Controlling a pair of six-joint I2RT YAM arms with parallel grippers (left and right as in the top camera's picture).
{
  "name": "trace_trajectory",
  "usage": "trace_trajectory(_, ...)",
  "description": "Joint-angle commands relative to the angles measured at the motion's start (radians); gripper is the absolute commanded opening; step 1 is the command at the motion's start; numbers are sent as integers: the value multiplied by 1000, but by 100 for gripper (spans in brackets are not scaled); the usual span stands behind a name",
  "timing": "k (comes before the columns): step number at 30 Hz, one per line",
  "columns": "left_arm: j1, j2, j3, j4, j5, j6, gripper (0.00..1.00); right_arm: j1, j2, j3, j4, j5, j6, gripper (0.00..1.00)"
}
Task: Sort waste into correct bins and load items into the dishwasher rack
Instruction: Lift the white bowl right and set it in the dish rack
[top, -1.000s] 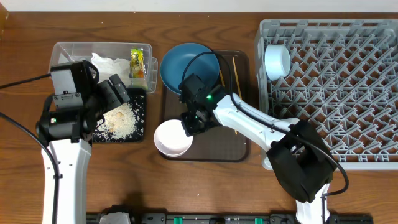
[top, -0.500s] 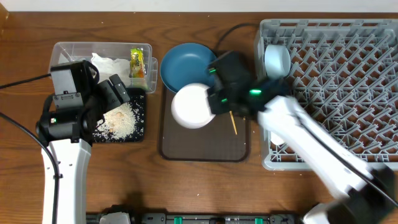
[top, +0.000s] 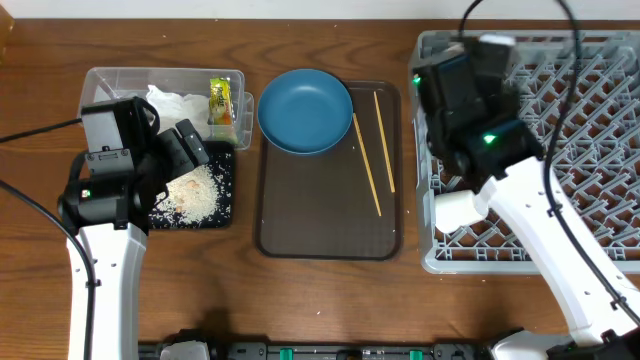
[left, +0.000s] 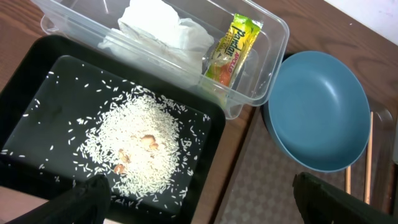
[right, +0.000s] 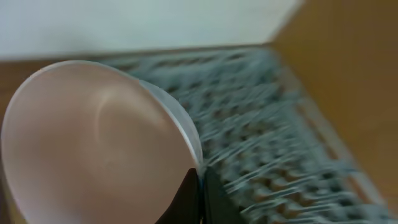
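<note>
My right gripper (right: 200, 186) is shut on the rim of the white bowl (right: 99, 137) and holds it over the grey dishwasher rack (top: 590, 140), which is blurred in the right wrist view (right: 280, 143). In the overhead view the right gripper (top: 462, 100) hides the bowl. My left gripper (left: 205, 208) is open and empty above the black tray (left: 37, 81) with rice crumbs (left: 140, 143). The clear tub (left: 273, 37) holds white tissue (left: 161, 31) and the yellow wrapper (left: 233, 46). The dark blue bowl (top: 305, 110) and two chopsticks (top: 365, 160) lie on the brown tray (top: 320, 220).
The clear tub (top: 165, 72) sits behind the black tray (top: 222, 165), left of the brown tray. The rack stands right of the brown tray, at the table's right side. The right arm's white links cross the rack's near edge.
My right gripper has lifted the white bowl off the brown tray and carried it right, over the rack's far left part. The left arm has not moved.
</note>
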Motion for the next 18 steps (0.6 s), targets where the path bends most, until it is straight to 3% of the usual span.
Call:
trace_trajectory(1, 4, 0, 18, -3, -5, 8, 96, -54, 13, 4, 22, 225, -39, 1)
trace_trajectory(12, 4, 0, 18, -3, -5, 8, 96, -209, 34, 3, 32, 290, -161, 1)
trace_trajectory(18, 4, 0, 18, -3, -5, 8, 96, -245, 101, 3, 209, 290, -288, 1)
